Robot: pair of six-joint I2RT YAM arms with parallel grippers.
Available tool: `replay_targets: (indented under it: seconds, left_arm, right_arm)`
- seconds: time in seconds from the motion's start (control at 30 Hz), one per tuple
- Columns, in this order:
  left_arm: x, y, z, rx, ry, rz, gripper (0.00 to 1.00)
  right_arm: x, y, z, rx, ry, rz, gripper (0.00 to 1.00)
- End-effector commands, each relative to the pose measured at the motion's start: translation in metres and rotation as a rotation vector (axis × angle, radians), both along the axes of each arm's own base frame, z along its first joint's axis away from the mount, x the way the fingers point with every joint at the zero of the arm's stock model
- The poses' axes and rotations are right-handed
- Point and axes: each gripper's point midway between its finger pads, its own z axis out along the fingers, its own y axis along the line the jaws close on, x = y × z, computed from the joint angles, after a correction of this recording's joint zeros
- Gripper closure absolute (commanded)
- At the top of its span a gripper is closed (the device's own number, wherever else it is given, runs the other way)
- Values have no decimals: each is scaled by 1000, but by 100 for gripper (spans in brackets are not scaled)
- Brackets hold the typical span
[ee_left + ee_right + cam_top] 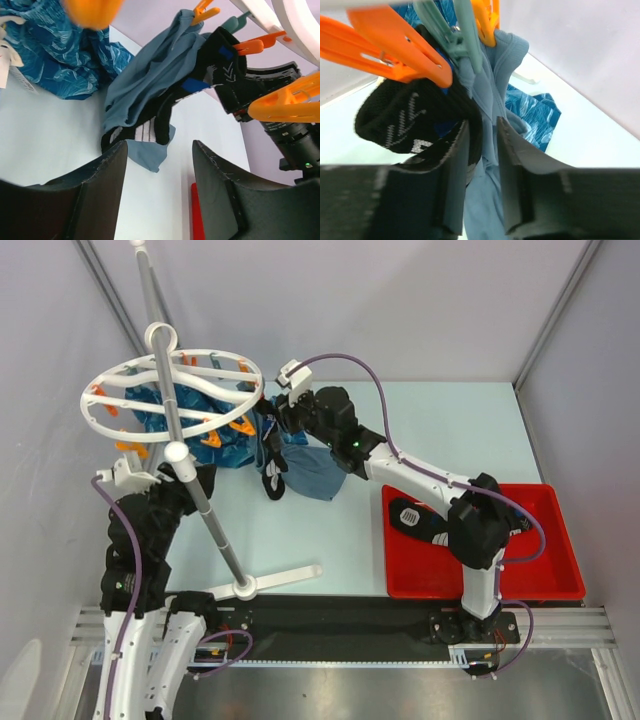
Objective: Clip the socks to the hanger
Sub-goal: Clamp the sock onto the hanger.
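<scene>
One black sock (272,478) with white marks hangs from the white ring hanger (100,390), beside a grey-blue cloth. In the right wrist view an orange clip (400,45) sits on the top of this sock (395,117). My right gripper (482,122) is up at the clips (283,418), jaws a little apart, with the sock's edge and the cloth in the gap. A second black sock (418,520) lies in the red tray (560,540). My left gripper (159,145) is open and empty, just under the ring (200,480), looking up at the hanging sock (225,70).
Blue patterned cloths (190,415) hang on the ring's left side. The grey-blue cloth (318,475) hangs from an orange clip (455,30). Spare orange clips (285,105) dangle from the ring. The hanger's pole (205,510) slants down to its foot by my left arm.
</scene>
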Motion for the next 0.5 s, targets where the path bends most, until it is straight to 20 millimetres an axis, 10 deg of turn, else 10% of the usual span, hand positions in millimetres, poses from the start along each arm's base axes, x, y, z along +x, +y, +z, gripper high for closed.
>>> replay_targets:
  seconds: [0.0,0.47]
  left_arm:
    - [-1,-12,42,-2,-107,-69,40]
    - [-9,-9,53,20,-105,-59,38]
  right_arm:
    - [-3,-10,23,44,-37,5,66]
    - [-39,-36,40,40,11,44,26]
